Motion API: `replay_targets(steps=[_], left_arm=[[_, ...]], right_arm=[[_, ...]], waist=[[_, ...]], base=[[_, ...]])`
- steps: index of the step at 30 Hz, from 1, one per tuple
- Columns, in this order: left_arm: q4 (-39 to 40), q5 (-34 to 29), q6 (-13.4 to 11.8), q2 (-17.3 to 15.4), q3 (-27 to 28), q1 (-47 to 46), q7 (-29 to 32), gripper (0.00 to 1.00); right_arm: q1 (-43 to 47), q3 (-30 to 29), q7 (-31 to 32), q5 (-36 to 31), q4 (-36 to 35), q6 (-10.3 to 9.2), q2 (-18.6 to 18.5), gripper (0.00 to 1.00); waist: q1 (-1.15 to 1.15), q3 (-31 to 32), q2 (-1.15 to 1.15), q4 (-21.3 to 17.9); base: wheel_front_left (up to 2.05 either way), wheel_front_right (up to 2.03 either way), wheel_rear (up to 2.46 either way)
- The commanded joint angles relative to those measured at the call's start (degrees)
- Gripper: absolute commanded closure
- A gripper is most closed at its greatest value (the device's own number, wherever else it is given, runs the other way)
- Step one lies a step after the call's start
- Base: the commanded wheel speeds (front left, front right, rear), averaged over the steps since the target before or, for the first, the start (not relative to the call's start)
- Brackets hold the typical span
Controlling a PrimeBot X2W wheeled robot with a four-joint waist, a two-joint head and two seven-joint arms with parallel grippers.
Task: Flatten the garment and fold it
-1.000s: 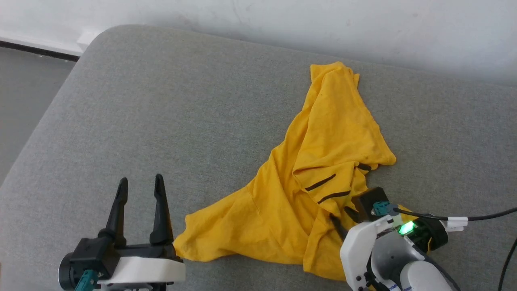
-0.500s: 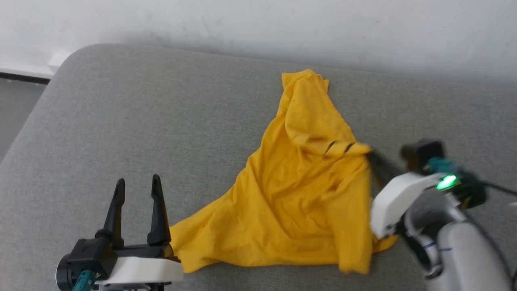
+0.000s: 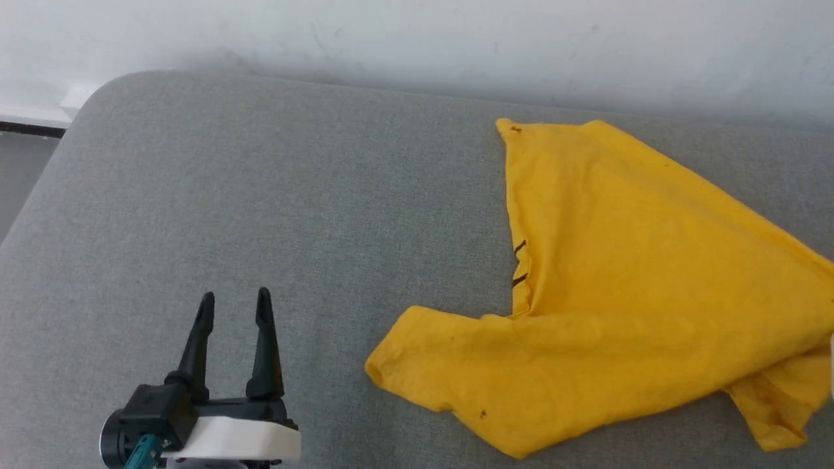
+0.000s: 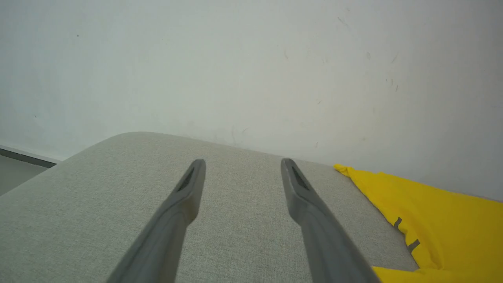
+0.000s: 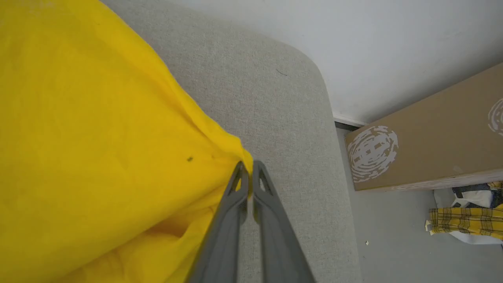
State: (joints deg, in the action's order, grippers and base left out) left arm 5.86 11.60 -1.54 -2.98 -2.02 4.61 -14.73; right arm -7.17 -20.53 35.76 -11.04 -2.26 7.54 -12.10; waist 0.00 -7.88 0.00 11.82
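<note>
From the head, we see the garment (image 3: 619, 293), bright yellow, spread in a broad creased sheet across the right half of a grey cushion (image 3: 260, 195) and running off the right edge of the view. Two short black lines (image 3: 519, 264) mark its left edge, and one lobe reaches toward the cushion's middle. The left gripper (image 3: 235, 294) sits at lower left, well apart from the cloth, its fingers parted and holding nothing. A pale wall (image 3: 417, 39) stands behind the cushion.

From the left wrist, we look between the two spread, empty fingers at bare cushion and wall. The yellow cloth lies off to the right, clear of both fingers.

From the right wrist, we find the right gripper (image 5: 248, 165) with its fingers pressed together on a bunched edge of the garment, which fans out to the left. Beyond the cushion's rounded corner, a cardboard box (image 5: 432, 133) and a plaid cloth (image 5: 467, 222) sit on the floor (image 5: 393, 255).
</note>
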Motion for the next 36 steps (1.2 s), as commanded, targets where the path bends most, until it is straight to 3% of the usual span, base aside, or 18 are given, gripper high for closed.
replay_targets(steps=[1,8,13,18,24,32,33,34,35,36], left_arm=[[-0.63,0.03,0.73,0.1,0.14,-0.68,-0.27,0.0],[-1.11,-0.27,1.35,0.1,1.13,-0.84,-0.27,0.0],[-1.32,-0.17,1.55,0.1,0.92,-1.42,-0.27,0.0],[-1.11,0.0,1.35,0.1,0.35,-1.43,-0.27,0.0],[-1.28,0.14,1.72,0.1,-0.43,-1.93,-0.27,0.0],[-2.41,0.46,2.63,0.1,-1.51,-3.65,-0.27,0.0],[-2.6,0.56,2.69,0.1,-1.65,-3.77,-0.27,0.0],[-2.8,0.65,2.73,0.1,-1.81,-3.88,-0.27,0.0],[-2.99,0.75,2.74,0.1,-1.97,-3.96,-0.27,0.0],[-3.12,0.89,2.67,0.1,-2.04,-3.99,-0.27,0.0]], right_arm=[[1.06,-1.48,-1.35,-0.84,1.2,-0.05,-0.07,0.0],[-0.01,0.63,-5.02,1.01,0.41,-0.05,2.98,0.0],[-1.72,8.46,-5.85,3.79,-2.59,-0.05,3.73,0.0],[-2.48,18.09,-0.82,10.36,-1.95,-0.05,5.21,0.0],[-5.64,25.92,6.05,15.59,5.14,-0.05,4.19,0.0],[-10.83,27.73,7.36,14.46,19.43,-0.05,4.06,0.02],[-11.22,27.15,7.24,14.44,20.95,-0.05,4.43,0.57],[-11.63,26.75,6.85,13.92,22.12,-0.05,4.56,0.85],[-12.1,27.1,6.26,13.19,22.98,-0.05,4.35,1.0],[-12.63,27.37,5.51,12.88,23.51,-0.05,4.3,1.0]], waist=[[0.0,-0.49,0.0,0.4],[0.0,-0.83,0.0,-0.35],[0.0,-0.7,0.0,-0.91],[0.0,-0.79,0.0,-1.03],[0.0,-1.89,0.0,0.13],[0.0,-3.9,0.0,3.02],[0.0,-3.95,0.0,3.33],[0.0,-3.97,0.0,3.67],[0.0,-3.95,0.0,3.98],[0.0,-3.87,0.0,4.17]], base=[[0.0,0.0,0.0],[0.0,0.0,0.0],[0.0,0.0,0.0],[0.0,0.0,0.0],[0.0,0.0,0.0],[0.0,0.0,0.0],[0.0,0.0,0.0],[0.0,0.0,0.0],[0.0,0.0,0.0],[0.0,0.0,0.0]])
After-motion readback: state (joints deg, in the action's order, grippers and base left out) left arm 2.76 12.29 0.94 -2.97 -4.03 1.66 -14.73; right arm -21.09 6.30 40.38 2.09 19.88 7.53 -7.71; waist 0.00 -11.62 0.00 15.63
